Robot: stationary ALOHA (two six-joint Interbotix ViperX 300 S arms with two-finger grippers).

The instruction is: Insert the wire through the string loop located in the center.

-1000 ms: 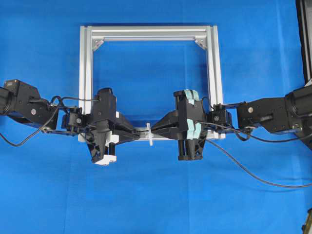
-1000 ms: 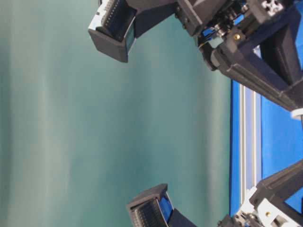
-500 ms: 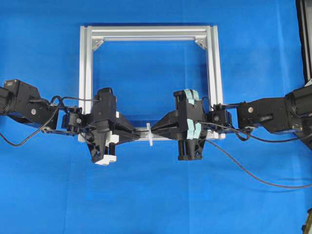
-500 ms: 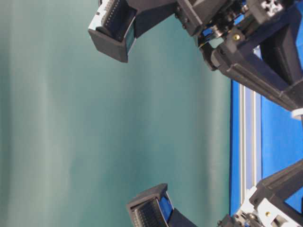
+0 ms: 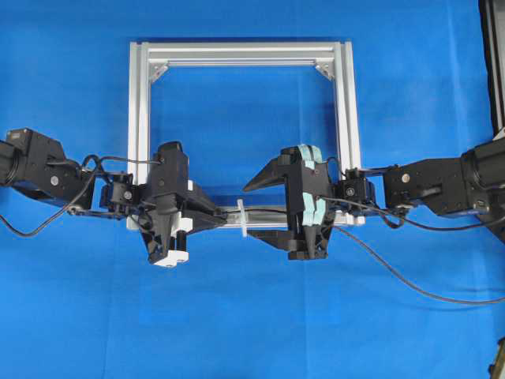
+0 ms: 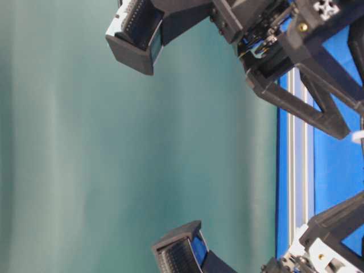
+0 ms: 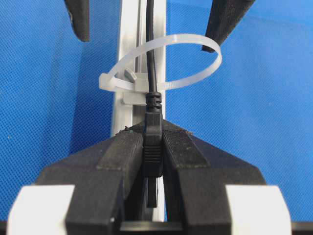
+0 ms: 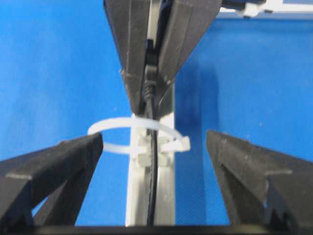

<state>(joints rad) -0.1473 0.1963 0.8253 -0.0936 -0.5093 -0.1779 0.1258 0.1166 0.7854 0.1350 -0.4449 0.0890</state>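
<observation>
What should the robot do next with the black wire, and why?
Probably back the right claw away. Its jaws stand wide open on either side of the wire, which already runs through the white string loop. The left claw is shut on the plug, so it alone holds the wire.

Bright, even light — soft close-ups

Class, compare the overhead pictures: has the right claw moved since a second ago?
Yes. The right claw has opened: its black fingers, earlier pinched together over the silver aluminium frame's bottom bar, now spread to either side of it. The arm itself stayed put.
</observation>
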